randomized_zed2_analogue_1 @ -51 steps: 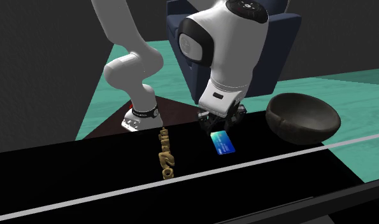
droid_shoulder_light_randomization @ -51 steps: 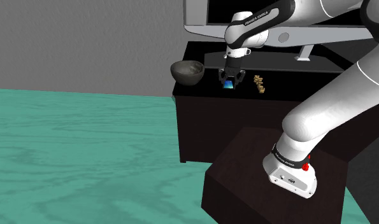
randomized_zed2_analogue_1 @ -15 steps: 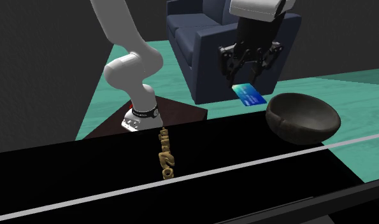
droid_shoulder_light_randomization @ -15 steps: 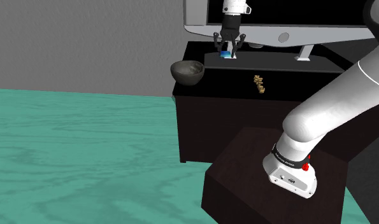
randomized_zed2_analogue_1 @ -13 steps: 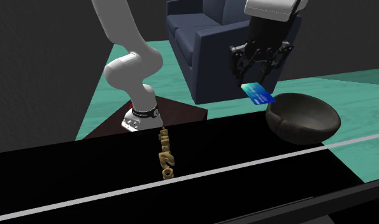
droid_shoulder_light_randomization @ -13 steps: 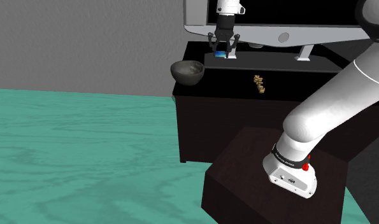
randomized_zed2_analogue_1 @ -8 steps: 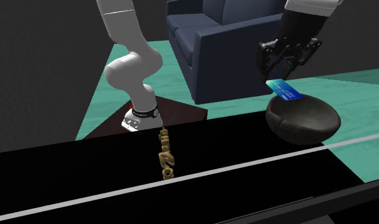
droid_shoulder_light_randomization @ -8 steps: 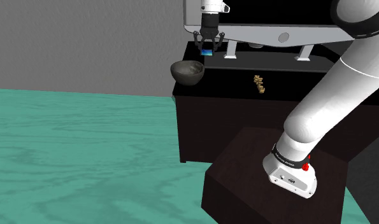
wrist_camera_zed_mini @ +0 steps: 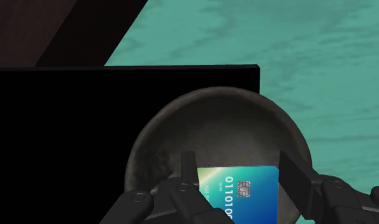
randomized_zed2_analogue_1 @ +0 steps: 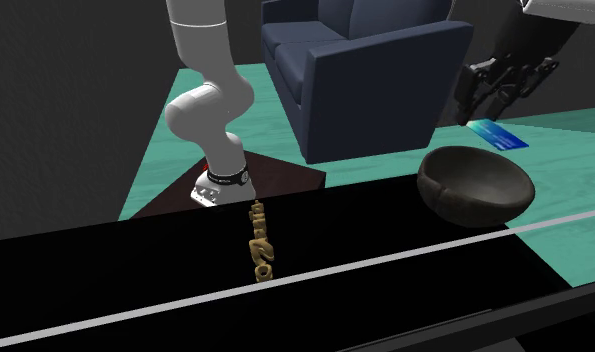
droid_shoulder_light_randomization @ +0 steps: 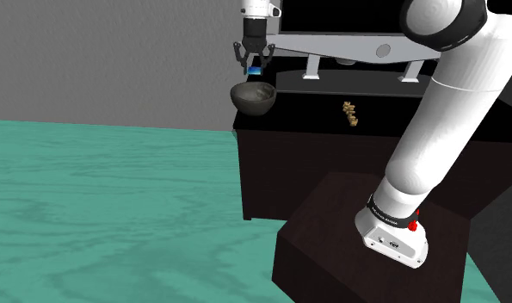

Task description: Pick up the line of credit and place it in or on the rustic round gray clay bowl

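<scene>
The hand [wrist_camera_zed_mini: 239, 172] pinches a flat blue-green chip card [wrist_camera_zed_mini: 240, 196] between its fingers, above the rough, round dark-grey bowl [wrist_camera_zed_mini: 181, 121] at the black bench [randomized_zed2_analogue_1: 135, 270] corner; mottled teal floor [droid_shoulder_light_randomization: 90, 198] lies below.

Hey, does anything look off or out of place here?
Nothing spilled or damaged. The dark bowl sits at the black cabinet's very corner, rim seemingly past the edge; the gripper holds the blue card above it.
</scene>
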Tool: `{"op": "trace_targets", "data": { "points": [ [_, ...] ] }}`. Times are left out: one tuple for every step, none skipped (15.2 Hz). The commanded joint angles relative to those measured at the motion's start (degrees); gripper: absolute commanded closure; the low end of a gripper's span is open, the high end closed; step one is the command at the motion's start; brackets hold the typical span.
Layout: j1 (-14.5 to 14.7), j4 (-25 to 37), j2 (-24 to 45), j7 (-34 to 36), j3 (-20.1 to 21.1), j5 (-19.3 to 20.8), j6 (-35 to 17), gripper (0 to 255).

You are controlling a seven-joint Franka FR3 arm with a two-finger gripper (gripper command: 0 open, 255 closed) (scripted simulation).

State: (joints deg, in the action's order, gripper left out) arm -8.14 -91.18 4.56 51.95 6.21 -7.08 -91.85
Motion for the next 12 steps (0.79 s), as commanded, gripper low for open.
{"op": "trace_targets", "data": {
  "points": [
    [0.1,-0.2,1.0,0.0,0.1,0.1,-1.2,255],
    [0.1,-1.1,0.9,-0.1,0.1,0.1,-2.0,255],
    [0.1,-2.0,0.8,-0.1,0.1,0.1,-2.8,255],
    [0.1,-2.8,0.8,-0.2,0.1,0.0,-3.6,255],
    [0.1,-3.6,0.7,-0.3,0.1,0.0,-4.4,255],
    [0.1,-4.4,0.7,-0.4,0.1,0.0,-5.1,255],
    [0.1,-5.2,0.7,-0.5,0.1,0.0,-5.9,255],
    [0.1,-6.0,0.7,-0.6,0.1,0.0,-6.7,255],
    [0.1,-6.7,0.7,-0.7,0.1,0.0,-7.4,255],
    [0.1,-7.5,0.7,-0.8,0.1,0.0,-8.2,255],
    [0.1,-8.2,0.7,-0.8,0.1,-0.1,-8.9,255],
    [0.1,-8.9,0.8,-0.9,0.1,-0.1,-9.7,255]
  ]
}}
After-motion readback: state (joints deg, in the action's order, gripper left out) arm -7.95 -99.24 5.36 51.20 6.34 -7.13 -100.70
